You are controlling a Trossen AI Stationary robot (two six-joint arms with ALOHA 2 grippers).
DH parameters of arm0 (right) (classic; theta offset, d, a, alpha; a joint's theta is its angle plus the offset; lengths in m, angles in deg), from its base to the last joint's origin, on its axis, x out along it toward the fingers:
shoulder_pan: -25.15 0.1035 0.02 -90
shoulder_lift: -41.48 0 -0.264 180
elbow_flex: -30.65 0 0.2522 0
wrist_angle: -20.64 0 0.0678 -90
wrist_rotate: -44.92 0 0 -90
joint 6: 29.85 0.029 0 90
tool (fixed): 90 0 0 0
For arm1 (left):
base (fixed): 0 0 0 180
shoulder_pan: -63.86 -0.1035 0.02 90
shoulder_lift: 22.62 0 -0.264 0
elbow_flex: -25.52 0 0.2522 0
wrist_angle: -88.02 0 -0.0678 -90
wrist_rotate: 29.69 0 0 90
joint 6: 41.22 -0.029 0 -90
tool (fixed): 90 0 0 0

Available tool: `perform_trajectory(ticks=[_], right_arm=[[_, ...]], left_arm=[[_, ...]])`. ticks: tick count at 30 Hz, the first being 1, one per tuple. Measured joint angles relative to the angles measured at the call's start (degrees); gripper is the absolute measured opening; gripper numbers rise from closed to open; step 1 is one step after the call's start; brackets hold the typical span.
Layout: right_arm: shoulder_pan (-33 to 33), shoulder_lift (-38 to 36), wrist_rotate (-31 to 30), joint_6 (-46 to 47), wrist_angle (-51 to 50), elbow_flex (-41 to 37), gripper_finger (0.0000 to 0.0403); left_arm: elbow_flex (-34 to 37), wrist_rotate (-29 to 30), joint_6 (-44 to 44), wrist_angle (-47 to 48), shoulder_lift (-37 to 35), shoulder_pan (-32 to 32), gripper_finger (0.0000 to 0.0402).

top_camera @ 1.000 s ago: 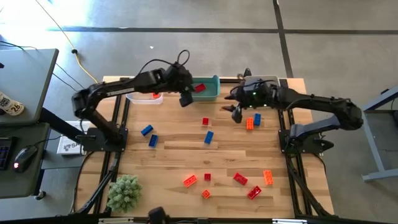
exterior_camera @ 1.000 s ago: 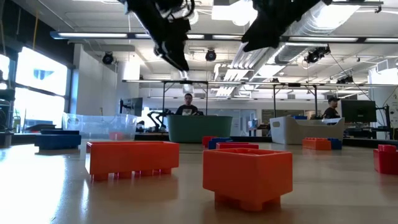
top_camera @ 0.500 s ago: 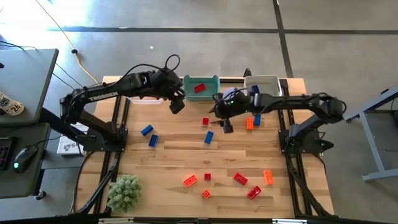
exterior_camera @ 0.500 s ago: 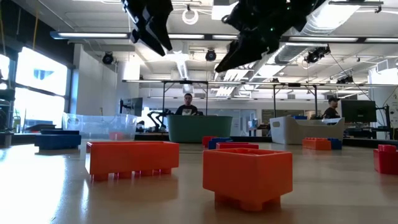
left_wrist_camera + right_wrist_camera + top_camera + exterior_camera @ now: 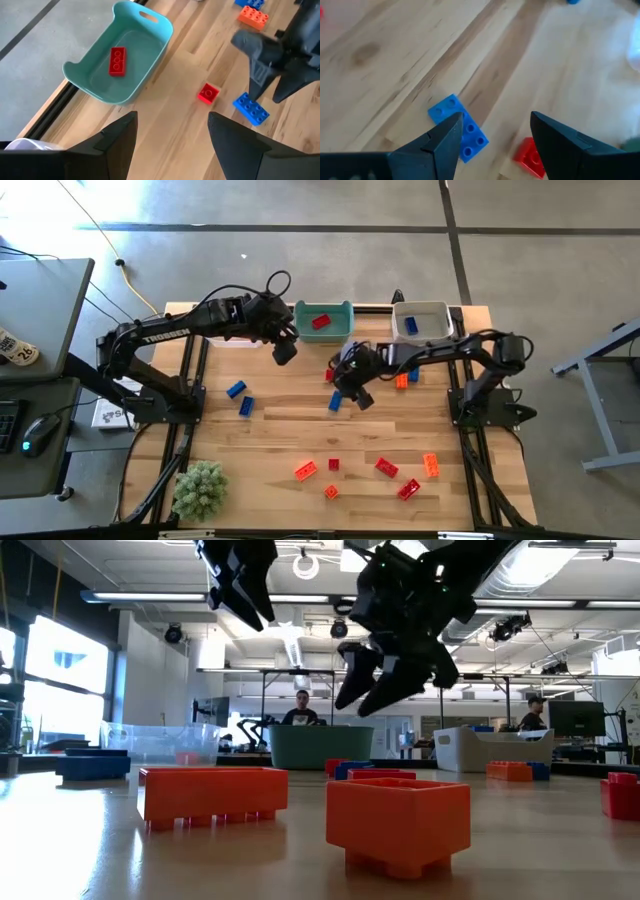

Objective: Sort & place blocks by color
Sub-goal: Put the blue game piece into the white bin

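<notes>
Red brick (image 5: 320,322) lies already binned – most blocks remain. We see our right pincer (image 5: 352,392), wide open and empty, over the blue brick (image 5: 336,401).

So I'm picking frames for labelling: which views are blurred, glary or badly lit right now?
High view: evenly lit, sharp. Low view: bright windows and ceiling lights behind leave both grippers as dark silhouettes; the near orange block is large and clear. Left wrist view: the right arm is motion-smeared, the teal bin crisp. Right wrist view: the blue block and red block are slightly soft.
</notes>
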Motion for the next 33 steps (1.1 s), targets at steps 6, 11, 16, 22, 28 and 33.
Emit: perform_trajectory(ticks=[6,11,16,22,28,33], right_arm=[[1.1,3.7,0.0,-4.7,0.0,0.0,0.0223],[1.9,6.3,-0.1,-6.5,0.0,0.0,0.0223],[2.7,7.3,-1.5,-9.3,0.3,0.0,0.0223],[2.3,7.3,-1.4,-9.6,0.6,0.0,0.0222],[1.8,9.5,-0.4,-9.5,1.3,0.0,0.0222],[1.9,10.9,-0.3,-9.3,2.7,0.0,0.0223]], left_arm=[[0.0,0.0,0.2,0.0,0.0,0.0,0.0229],[0.0,0.0,0.2,0.0,0.0,0.0,0.0229],[0.0,0.0,0.2,0.0,0.0,0.0,0.0229],[0.0,0.0,1.4,0.0,0.0,0.0,0.0229],[0.0,0.0,1.5,0.0,0.1,0.0,0.0229],[0.0,0.0,1.5,0.0,0.1,0.0,0.0229]])
